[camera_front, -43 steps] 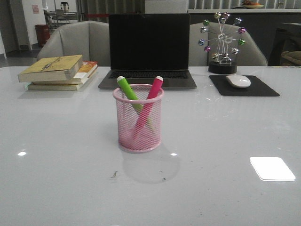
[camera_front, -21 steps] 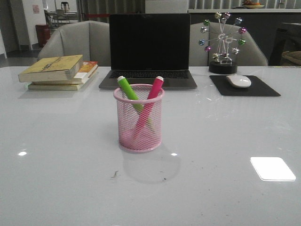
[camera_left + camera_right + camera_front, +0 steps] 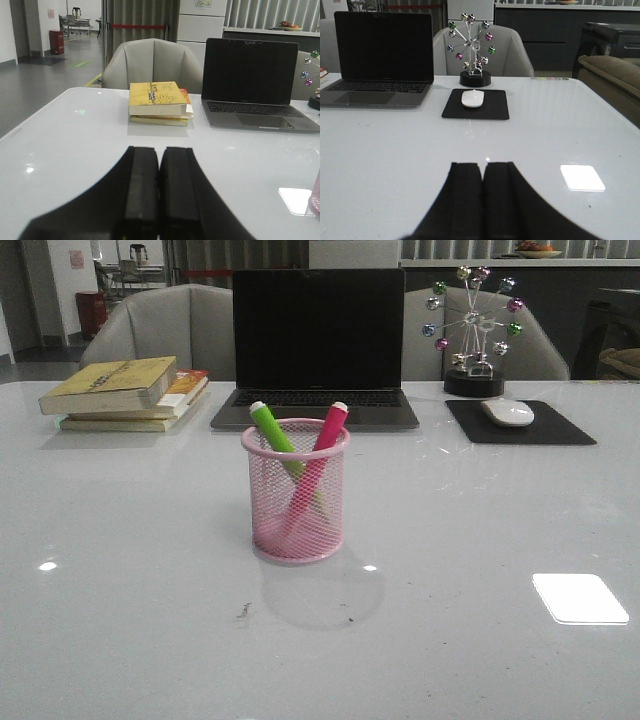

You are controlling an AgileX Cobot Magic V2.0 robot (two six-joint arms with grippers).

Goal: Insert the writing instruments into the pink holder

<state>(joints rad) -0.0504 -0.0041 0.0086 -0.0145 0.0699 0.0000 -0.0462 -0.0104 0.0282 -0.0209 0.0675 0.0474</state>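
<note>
left gripper (image 3: 159,200) closed, black fingers (image 3: 141,190) pressed flat together, nothing between them, poised above the white table (image 3: 120,540). right gripper (image 3: 483,200) likewise closed and empty, pads touching, over bare tabletop. neither seen in the front view.

pink holder (image 3: 296,490) upright near the table's middle, in front of the laptop (image 3: 316,345), well apart from both grippers; only a pink sliver of it at the edge of the left wrist view, none in the right wrist view. 2 markers inside, crossed: green marker (image 3: 272,430) leaning left, pink marker (image 3: 325,435) leaning right, whitish caps poking above the rim.

stack of books (image 3: 125,392) back left; mouse (image 3: 508,412) on a black mouse pad (image 3: 520,425) back right, ball ornament (image 3: 473,335) behind it.
</note>
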